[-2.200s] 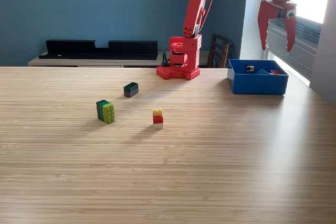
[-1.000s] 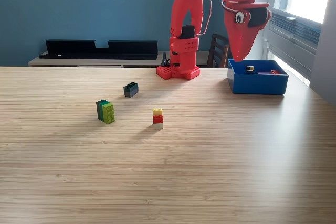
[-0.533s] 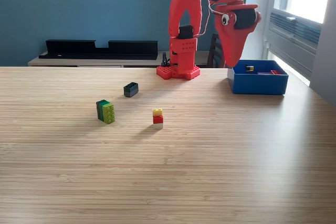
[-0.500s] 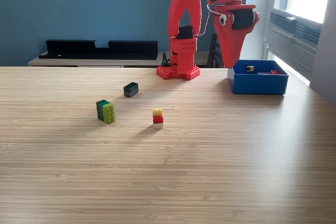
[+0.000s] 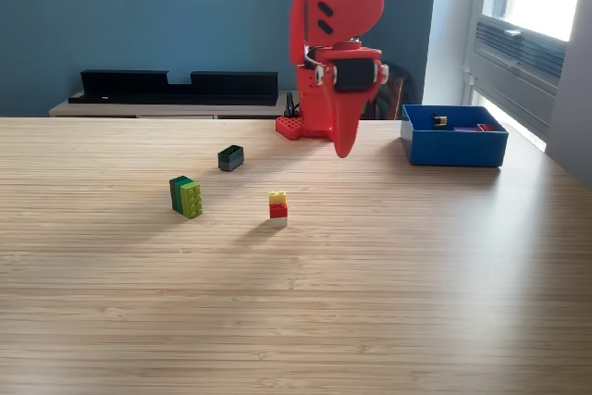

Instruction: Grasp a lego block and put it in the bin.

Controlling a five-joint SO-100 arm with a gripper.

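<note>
Red gripper (image 5: 343,147) hangs point-down, jaws together, carrying nothing; likely lining up a pick. Small yellow-red-white lego stack (image 5: 277,209) sits on the wooden table (image 5: 370,302) below it toward the exterior view's left. Shallow blue plastic bin (image 5: 453,147) stands well apart on that view's right, some blocks inside.

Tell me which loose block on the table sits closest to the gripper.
The yellow-red-white stacked block, just below and left of the gripper in the exterior view; the dark green block and lime-green block sit farther left.
</note>
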